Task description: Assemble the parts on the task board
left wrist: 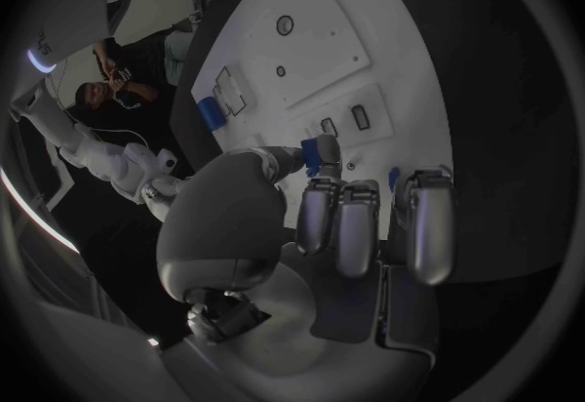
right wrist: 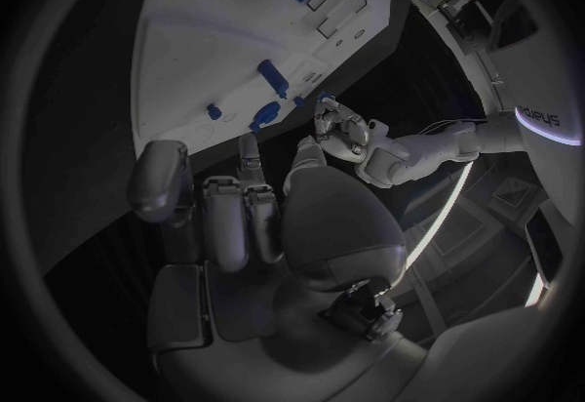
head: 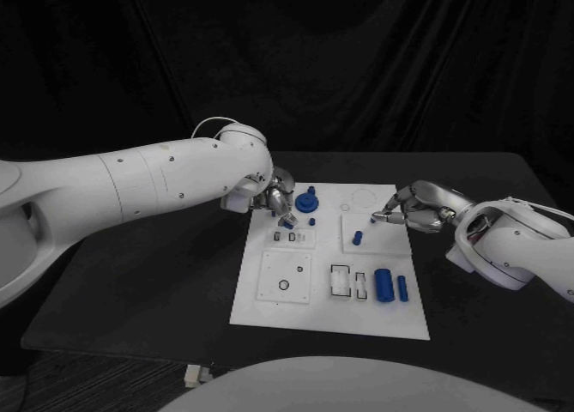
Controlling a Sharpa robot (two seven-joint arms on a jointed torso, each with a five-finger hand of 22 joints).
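Note:
The white task board lies in the middle of the black table. My left hand hovers over the board's far left corner and pinches a small blue part between thumb and a finger. A round blue part stands on the board just beside that hand. Over the board's far right edge is my right hand, its fingers curled in with nothing seen in them. A short blue peg lies just in front of its fingertips, apart from them. Near the board's right side lie a blue cylinder and a thin blue bar.
Several small slots and holes mark the near left of the board, and two white-framed slots sit beside the cylinder. Bare black table runs along both sides of the board. A dark curtain closes off the back.

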